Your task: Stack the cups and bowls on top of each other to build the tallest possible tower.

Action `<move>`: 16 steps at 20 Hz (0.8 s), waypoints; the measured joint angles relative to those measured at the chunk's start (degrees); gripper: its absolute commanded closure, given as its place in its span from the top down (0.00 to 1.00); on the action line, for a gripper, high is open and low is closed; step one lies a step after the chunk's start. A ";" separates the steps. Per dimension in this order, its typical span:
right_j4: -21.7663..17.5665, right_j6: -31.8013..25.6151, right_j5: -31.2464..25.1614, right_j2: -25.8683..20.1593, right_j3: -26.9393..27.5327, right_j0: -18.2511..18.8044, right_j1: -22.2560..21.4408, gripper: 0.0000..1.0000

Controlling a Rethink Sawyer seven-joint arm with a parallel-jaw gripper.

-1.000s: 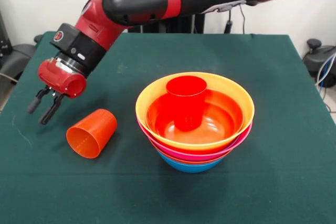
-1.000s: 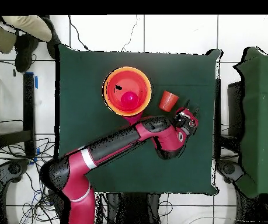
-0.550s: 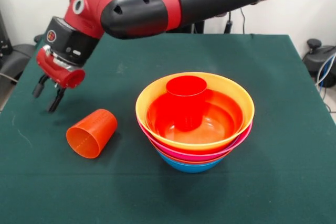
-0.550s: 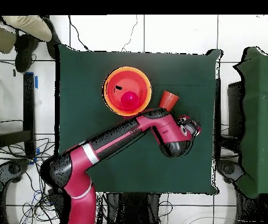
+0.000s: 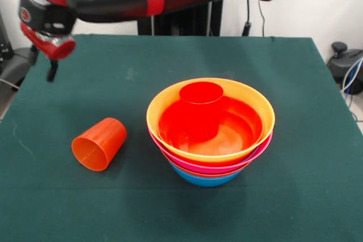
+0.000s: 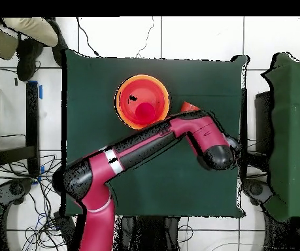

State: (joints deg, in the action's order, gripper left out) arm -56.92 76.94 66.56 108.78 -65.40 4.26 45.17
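Green table (image 5: 295, 83), tower (image 5: 210, 134), orange cup (image 5: 98, 144)

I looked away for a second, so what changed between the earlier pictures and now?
The gripper rose and drew back from the orange cup toward the table's edge, taking nothing. The orange cup lies on its side as before; the tower with the red cup is unchanged.
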 measured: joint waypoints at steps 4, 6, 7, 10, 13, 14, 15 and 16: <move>-7.21 0.00 3.72 0.47 4.35 3.75 -4.33 1.00; -9.10 0.00 4.01 0.56 6.73 5.10 -5.82 1.00; -10.24 0.00 4.10 0.59 8.38 5.97 -6.79 1.00; -11.73 0.00 4.08 0.58 13.17 7.82 -8.85 1.00; -12.23 0.00 4.10 0.50 17.81 9.31 -10.48 1.00; -12.36 0.00 4.12 0.44 20.02 9.91 -11.03 1.00; -12.50 0.00 4.14 0.39 22.23 10.50 -11.59 1.00; -12.62 0.00 4.30 0.36 24.00 10.96 -11.94 1.00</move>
State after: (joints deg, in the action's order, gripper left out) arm -69.54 76.94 70.86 109.15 -41.40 15.22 33.23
